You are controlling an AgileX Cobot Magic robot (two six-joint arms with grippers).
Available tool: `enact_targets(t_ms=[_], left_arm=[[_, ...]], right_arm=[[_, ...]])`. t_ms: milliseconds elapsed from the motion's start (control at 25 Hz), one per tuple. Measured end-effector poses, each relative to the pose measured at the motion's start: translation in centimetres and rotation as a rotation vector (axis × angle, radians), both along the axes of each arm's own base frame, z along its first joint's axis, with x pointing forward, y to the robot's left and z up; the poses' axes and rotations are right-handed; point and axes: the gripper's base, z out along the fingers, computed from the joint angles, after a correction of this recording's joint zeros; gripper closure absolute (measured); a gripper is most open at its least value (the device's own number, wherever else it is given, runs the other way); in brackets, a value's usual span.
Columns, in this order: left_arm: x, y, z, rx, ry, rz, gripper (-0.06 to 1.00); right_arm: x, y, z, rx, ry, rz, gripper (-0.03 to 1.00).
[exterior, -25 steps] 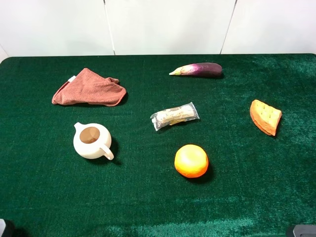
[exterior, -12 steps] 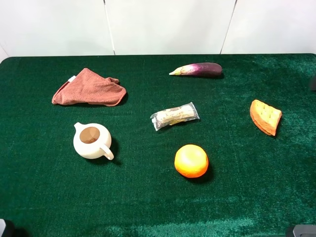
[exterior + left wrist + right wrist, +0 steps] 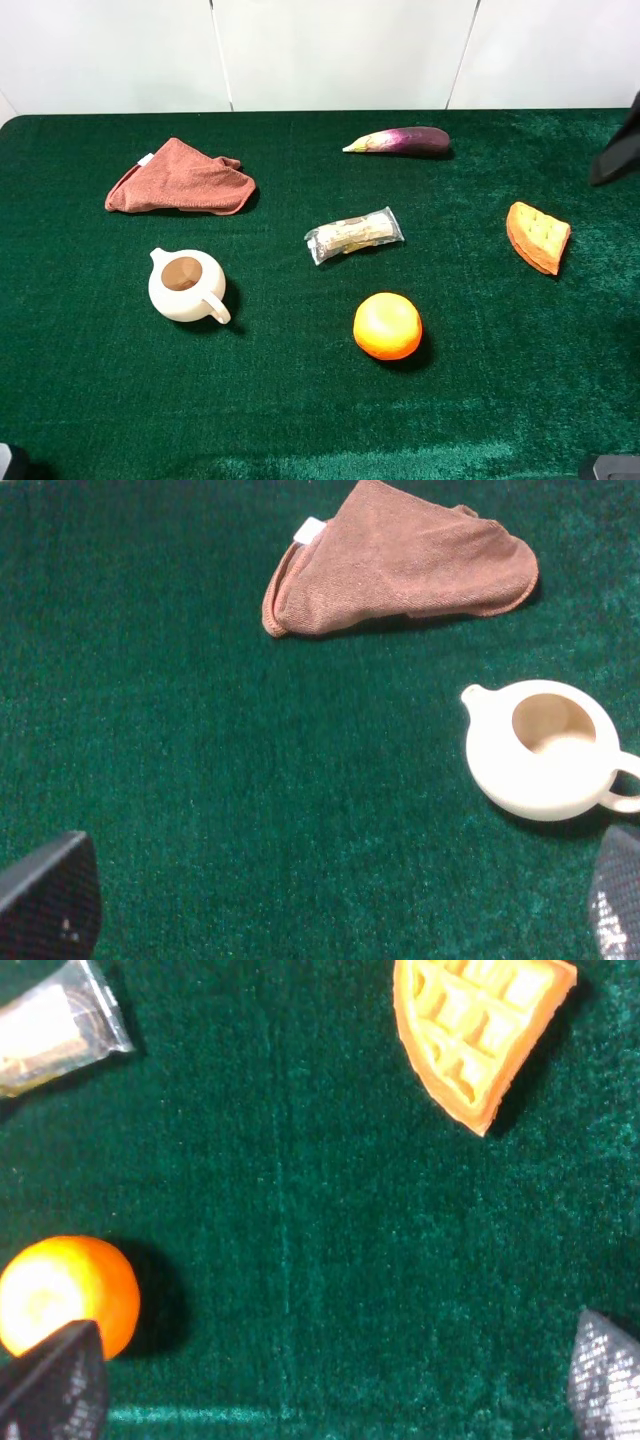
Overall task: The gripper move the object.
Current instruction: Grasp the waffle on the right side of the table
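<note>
The object, an orange wedge with a yellow grid top [image 3: 537,236], lies flat on the green cloth at the right. It also shows in the right wrist view [image 3: 474,1022]. My right gripper [image 3: 330,1400] is open and empty, with its two black fingertips [image 3: 55,1385] wide apart; the wedge lies well ahead of it and apart from it. A black part of the right arm [image 3: 618,150] shows at the right edge, beyond the wedge. My left gripper [image 3: 330,910] is open and empty over bare cloth near the teapot.
A round orange fruit [image 3: 387,325] lies front centre, a wrapped snack packet [image 3: 353,235] in the middle, an eggplant [image 3: 403,141] at the back. A white teapot [image 3: 187,285] and a brown cloth [image 3: 180,178] lie on the left.
A black part of the right arm has come into the exterior view at the right edge and reached further in. The things on the table have not moved.
</note>
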Motion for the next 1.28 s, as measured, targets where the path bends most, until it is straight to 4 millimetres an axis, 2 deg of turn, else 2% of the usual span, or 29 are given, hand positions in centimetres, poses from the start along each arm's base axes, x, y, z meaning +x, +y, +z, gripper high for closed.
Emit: enact_targets(t_ms=[360, 840, 1280], left_arm=[[0.0, 0.0, 0.0, 0.000, 0.000, 0.000, -0.05], [0.0, 0.0, 0.0, 0.000, 0.000, 0.000, -0.05], [0.0, 0.0, 0.0, 0.000, 0.000, 0.000, -0.05]], right_arm=[[3.1, -0.2, -2.2, -0.067, 0.068, 0.024, 0.28], [7.3, 0.7, -8.3, -0.152, 0.177, 0.087, 0.28], [9.7, 0.7, -13.5, -0.160, 0.240, 0.086, 0.28]])
